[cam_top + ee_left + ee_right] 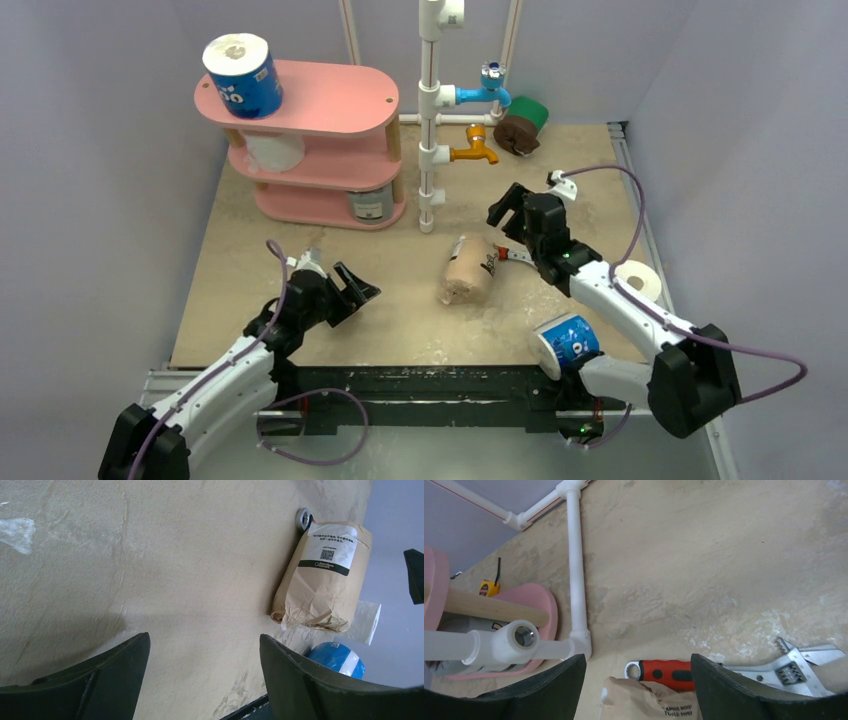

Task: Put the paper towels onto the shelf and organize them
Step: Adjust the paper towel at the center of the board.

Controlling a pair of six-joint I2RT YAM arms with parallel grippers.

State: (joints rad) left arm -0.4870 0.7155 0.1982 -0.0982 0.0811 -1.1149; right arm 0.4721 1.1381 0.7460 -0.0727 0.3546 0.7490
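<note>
Nearest the front edge, a blue printed roll sits just beside the right arm. A bare white roll behind it is partly covered by that arm. At the near left, the left gripper hangs over bare tabletop, fingers spread wide with nothing between them and free room all round.

At mid-table the brown-wrapped roll lies on its side. A red-handled wrench lies just right of it, mostly hidden from above. The right gripper stands beyond that roll with its fingers parted. The wrist view cuts off the wrapper's end, so it is probably untouched.

Farther left, the pink shelf holds a top-tier blue roll, a middle white roll and a grey roll half hidden under the middle board. The white pipe frame stands just right of it. At the far right lies a single roll in a green and dark brown wrapper.
</note>
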